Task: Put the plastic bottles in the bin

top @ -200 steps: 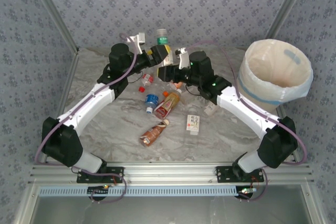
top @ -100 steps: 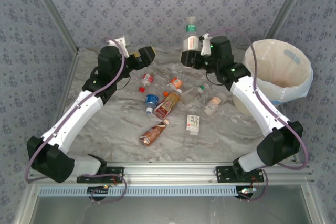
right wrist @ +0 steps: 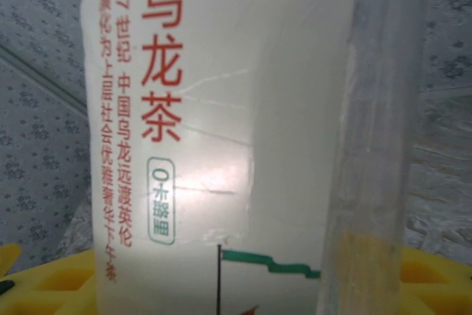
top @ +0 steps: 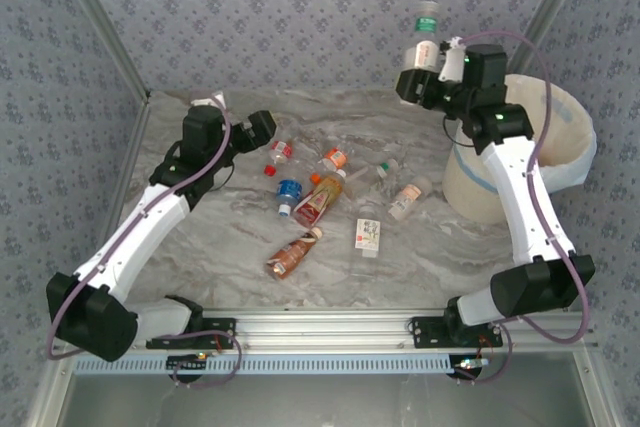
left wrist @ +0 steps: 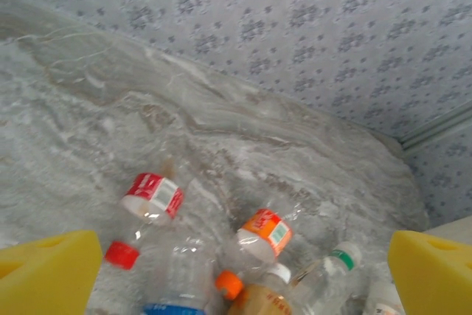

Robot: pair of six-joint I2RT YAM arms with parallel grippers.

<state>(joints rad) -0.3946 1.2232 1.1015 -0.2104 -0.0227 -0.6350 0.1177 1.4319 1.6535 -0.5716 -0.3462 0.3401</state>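
— Bin (top: 468, 182) at right of frame; right gripper (top: 420, 82) raised just left of its rim, pinching a pale-capped bottle (top: 424, 47).
— Carrying step, I'd say. Next: swing over the opening, let go. Left gripper (top: 262, 127) spread wide; loose bottles (top: 320, 197) mid-frame.

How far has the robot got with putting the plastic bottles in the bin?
Done: unclear, since the right arm hides much of the inside of the bin. In hand: the right gripper holds a pale-capped bottle raised beside the bin, not released. Left: several bottles lie on the table near the open, empty left gripper.
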